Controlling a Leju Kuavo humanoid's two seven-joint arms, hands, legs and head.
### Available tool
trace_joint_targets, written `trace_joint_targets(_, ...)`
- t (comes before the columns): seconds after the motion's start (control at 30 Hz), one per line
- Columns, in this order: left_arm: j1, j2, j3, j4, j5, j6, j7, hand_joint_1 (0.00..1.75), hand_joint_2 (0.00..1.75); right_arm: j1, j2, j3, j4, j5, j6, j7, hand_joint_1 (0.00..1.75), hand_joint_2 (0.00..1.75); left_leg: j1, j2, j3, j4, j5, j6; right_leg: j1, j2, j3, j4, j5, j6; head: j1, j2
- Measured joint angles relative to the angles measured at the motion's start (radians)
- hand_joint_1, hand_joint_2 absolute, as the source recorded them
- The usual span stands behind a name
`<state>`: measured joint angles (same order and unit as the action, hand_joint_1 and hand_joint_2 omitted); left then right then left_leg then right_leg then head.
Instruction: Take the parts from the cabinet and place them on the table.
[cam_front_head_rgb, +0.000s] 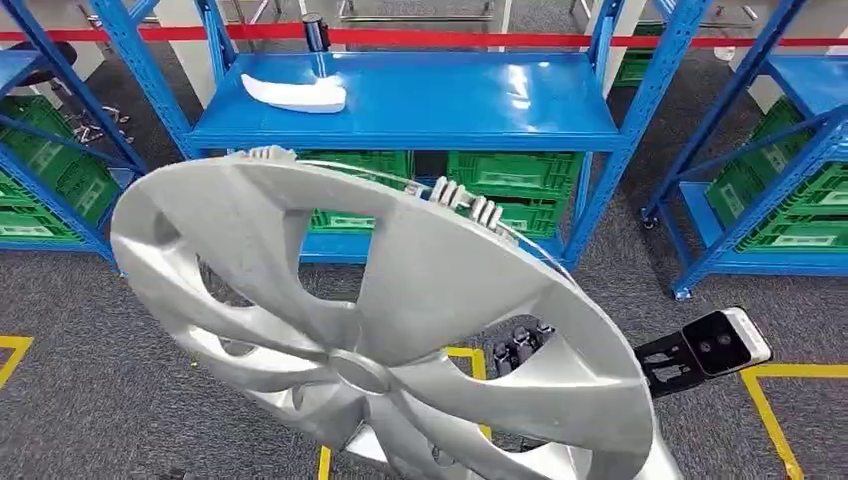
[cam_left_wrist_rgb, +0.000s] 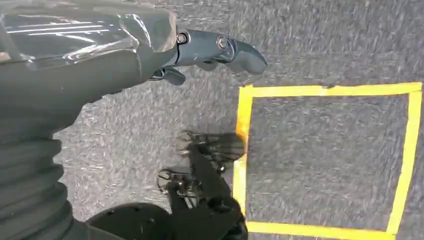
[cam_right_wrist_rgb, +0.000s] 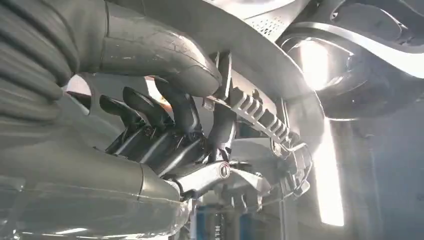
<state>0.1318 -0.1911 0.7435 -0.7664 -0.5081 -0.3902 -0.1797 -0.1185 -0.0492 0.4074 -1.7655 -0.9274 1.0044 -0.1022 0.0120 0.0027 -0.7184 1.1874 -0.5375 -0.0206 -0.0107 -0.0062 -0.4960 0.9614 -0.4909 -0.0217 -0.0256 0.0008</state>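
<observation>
The right hand (cam_right_wrist_rgb: 170, 130) grips the rim of a silver wheel cover (cam_front_head_rgb: 400, 300), thumb on one face and dark fingers (cam_right_wrist_rgb: 145, 107) curled against the other. The left hand (cam_left_wrist_rgb: 200, 55) hangs over the floor, holding nothing, with one finger stretched out and another curled under.

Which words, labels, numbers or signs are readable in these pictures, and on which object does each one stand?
No text can be read in any view.
White labels on the green crates: too small and blurred to read.
The silver wheel cover, the white part on the blue shelf and the yellow floor tape bear no visible writing.
</observation>
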Motion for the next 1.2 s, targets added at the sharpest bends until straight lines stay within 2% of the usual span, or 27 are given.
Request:
trace_joint_targets(0.03,-0.002,0.000,0.003,0.000,-0.004,0.000,-0.001,0.00,1.75,0.001,0.000,0.000,0.000,0.000,0.000,0.000,1.73,1.75,0.001,0.000,-0.015,0.080,-0.032,-0.004,0.001,0.000,-0.015,0.002,0.012,0.000,-0.001,0.000)
trace_joint_targets(0.07,-0.003,0.000,0.007,0.001,-0.005,0.000,-0.002,0.00,1.75,0.003,0.000,0.000,0.000,0.002,0.000,-0.001,1.73,1.75,0.001,0.000,-0.015,0.124,-0.028,-0.005,0.001,0.000,-0.025,0.004,0.023,0.002,0.000,0.000)
trace_joint_targets(0.1,-0.004,0.000,0.010,0.001,-0.005,0.000,-0.003,0.00,1.75,0.005,0.000,0.000,0.000,0.003,0.002,-0.002,1.73,1.75,0.001,0.000,0.006,0.122,-0.001,-0.004,0.002,0.001,-0.041,0.008,0.032,0.005,-0.001,0.000)
trace_joint_targets(0.13,-0.006,0.000,0.011,0.002,-0.005,0.001,-0.005,0.00,1.75,0.007,0.000,0.000,0.000,0.004,0.003,-0.003,1.73,1.75,0.001,0.000,0.045,0.080,0.033,-0.002,0.002,0.001,-0.056,0.013,0.039,0.008,-0.001,0.000)
trace_joint_targets(0.2,-0.009,0.000,0.013,0.002,-0.007,0.003,-0.009,0.00,1.75,0.007,0.000,0.000,0.000,0.008,0.004,-0.007,1.73,1.75,0.001,-0.003,0.176,-0.091,0.065,0.007,0.002,0.003,-0.075,0.024,0.049,0.014,-0.001,0.000)
trace_joint_targets(0.23,-0.011,0.001,0.015,0.002,-0.007,0.004,-0.011,0.00,1.75,0.008,0.000,0.000,0.000,0.008,0.006,-0.010,1.73,1.75,-0.003,-0.007,0.229,-0.172,0.026,0.016,0.006,0.002,-0.080,0.025,0.054,0.021,-0.001,0.000)
trace_joint_targets(0.27,-0.013,0.001,0.016,0.002,-0.007,0.004,-0.014,0.00,1.75,0.007,0.000,0.000,0.000,0.010,0.007,-0.012,1.73,1.75,-0.006,-0.008,0.243,-0.203,0.020,0.022,0.006,0.001,-0.082,0.026,0.062,0.027,0.002,0.000)
trace_joint_targets(0.37,-0.012,0.000,0.026,0.004,-0.013,0.004,-0.016,0.00,1.75,0.008,0.000,0.000,0.000,0.012,0.011,-0.014,1.73,1.75,-0.016,-0.005,0.225,-0.206,0.036,0.044,0.003,-0.001,-0.089,0.021,0.084,0.047,0.000,0.000)
trace_joint_targets(0.4,-0.013,-0.002,0.029,0.005,-0.013,0.004,-0.017,0.00,1.75,0.008,0.000,-0.003,0.000,0.012,0.013,-0.014,1.73,1.75,-0.006,0.002,0.219,-0.217,0.054,0.056,0.001,0.000,-0.099,0.033,0.072,0.046,0.001,0.000)
trace_joint_targets(0.43,-0.016,-0.003,0.029,0.005,-0.014,0.004,-0.017,0.00,1.75,0.007,0.000,-0.005,0.000,0.012,0.014,-0.014,1.73,1.75,-0.007,0.003,0.207,-0.219,0.064,0.067,0.003,0.002,-0.120,0.068,0.031,0.039,0.003,0.000)
trace_joint_targets(0.5,-0.017,-0.003,0.030,0.005,-0.014,0.005,-0.017,0.00,1.75,0.009,-0.002,-0.006,0.000,0.012,0.014,-0.014,1.73,1.75,-0.009,0.003,0.177,-0.217,0.087,0.071,0.001,0.002,-0.172,0.214,-0.068,0.028,0.007,0.000)
trace_joint_targets(0.53,-0.017,-0.003,0.031,0.005,-0.014,0.005,-0.017,0.00,1.75,0.010,-0.002,-0.006,0.001,0.012,0.015,-0.014,1.73,1.75,-0.010,0.003,0.162,-0.216,0.098,0.071,0.001,0.002,-0.194,0.289,-0.100,0.029,0.007,0.000)
trace_joint_targets(0.57,-0.017,-0.003,0.031,0.006,-0.014,0.005,-0.017,0.00,1.75,0.012,-0.002,-0.007,0.001,0.012,0.015,-0.014,1.73,1.75,-0.011,0.003,0.147,-0.215,0.108,0.070,0.001,0.002,-0.201,0.340,-0.109,0.037,0.007,0.000)
trace_joint_targets(0.6,-0.017,-0.004,0.031,0.006,-0.014,0.005,-0.017,0.00,1.75,0.013,-0.003,-0.007,0.001,0.012,0.015,-0.014,1.73,1.75,-0.011,0.003,0.134,-0.213,0.117,0.070,0.001,0.002,-0.188,0.343,-0.098,0.047,0.007,0.000)
trace_joint_targets(0.63,-0.017,-0.005,0.031,0.007,-0.014,0.005,-0.017,0.00,1.75,0.013,-0.004,-0.007,0.001,0.012,0.015,-0.014,1.73,1.75,-0.011,0.003,0.119,-0.210,0.126,0.068,0.001,0.002,-0.149,0.299,-0.068,0.059,0.007,0.000)
trace_joint_targets(0.7,-0.017,-0.007,0.031,0.008,-0.014,0.005,-0.017,0.00,1.75,0.013,-0.004,-0.007,0.001,0.012,0.016,-0.014,1.73,1.75,-0.010,0.002,0.096,-0.200,0.140,0.061,-0.001,0.001,-0.031,0.125,-0.021,0.070,0.008,0.000)
trace_joint_targets(0.73,-0.017,-0.007,0.031,0.008,-0.015,0.005,-0.017,0.00,1.75,0.012,-0.004,-0.006,0.001,0.013,0.016,-0.014,1.73,1.75,-0.012,0.002,0.089,-0.193,0.145,0.055,-0.001,0.001,0.026,0.037,-0.038,0.060,0.007,0.000)
trace_joint_targets(0.77,-0.018,-0.008,0.031,0.009,-0.015,0.005,-0.018,0.00,1.75,0.012,-0.003,-0.007,0.001,0.013,0.018,-0.014,1.73,1.75,-0.015,0.002,0.082,-0.189,0.152,0.049,0.005,0.005,0.044,0.002,-0.045,0.045,0.003,0.000)
trace_joint_targets(0.83,-0.018,-0.008,0.036,0.009,-0.018,0.004,-0.019,0.00,1.75,0.011,-0.004,-0.008,0.001,0.013,0.019,-0.016,1.73,1.75,-0.013,0.002,0.081,-0.190,0.166,0.036,0.008,0.008,0.023,0.011,-0.038,0.036,0.008,0.000)
trace_joint_targets(0.9,-0.017,-0.007,0.042,0.009,-0.021,0.004,-0.020,0.00,1.75,0.010,-0.003,-0.007,0.001,0.014,0.020,-0.016,1.73,1.75,-0.008,-0.001,0.074,-0.187,0.169,0.023,-0.001,0.006,0.014,0.005,-0.021,0.014,0.008,0.000)
trace_joint_targets(0.93,-0.016,-0.009,0.044,0.009,-0.025,0.003,-0.019,0.00,1.75,0.010,-0.001,-0.007,0.001,0.014,0.020,-0.016,1.73,1.75,-0.007,-0.002,0.062,-0.166,0.130,0.016,-0.001,0.005,0.005,0.006,-0.013,0.007,0.005,0.000)
trace_joint_targets(0.97,-0.014,-0.009,0.044,0.009,-0.027,0.001,-0.020,0.00,1.75,0.011,0.002,-0.008,0.001,0.015,0.021,-0.017,1.73,1.75,-0.005,-0.002,0.046,-0.116,0.070,0.010,0.000,0.004,-0.004,0.006,-0.005,0.000,0.002,0.000)
trace_joint_targets(1.0,-0.014,-0.010,0.045,0.009,-0.028,0.001,-0.020,0.00,1.75,0.011,0.006,-0.007,0.001,0.017,0.021,-0.017,1.73,1.75,-0.002,-0.002,0.021,-0.027,0.001,0.004,0.001,0.004,-0.015,0.007,0.007,-0.002,0.002,0.000)
trace_joint_targets(1.03,-0.015,-0.010,0.047,0.009,-0.028,0.001,-0.019,0.00,1.75,0.012,0.007,-0.007,0.001,0.019,0.021,-0.017,1.73,1.75,-0.001,-0.002,0.001,0.051,-0.039,0.000,0.002,0.004,-0.027,0.008,0.016,-0.003,0.001,0.000)
trace_joint_targets(1.07,-0.015,-0.010,0.050,0.009,-0.028,0.001,-0.020,0.00,1.75,0.013,0.008,-0.008,0.001,0.020,0.021,-0.017,1.73,1.75,0.000,-0.002,-0.009,0.110,-0.053,-0.002,0.004,0.004,-0.034,0.009,0.025,-0.002,0.002,0.000)
trace_joint_targets(1.13,-0.017,-0.011,0.054,0.009,-0.029,0.001,-0.019,0.00,1.75,0.013,0.009,-0.008,0.001,0.021,0.023,-0.018,1.73,1.75,0.000,-0.002,0.030,0.099,-0.010,0.000,0.005,0.006,-0.058,0.016,0.039,0.002,0.001,0.000)
trace_joint_targets(1.2,-0.020,-0.012,0.056,0.007,-0.037,0.002,-0.019,0.00,1.75,0.012,0.009,-0.009,0.001,0.022,0.024,-0.018,1.73,1.75,-0.001,-0.004,0.152,-0.067,0.043,0.012,0.008,0.007,-0.073,0.020,0.049,0.006,0.001,0.000)
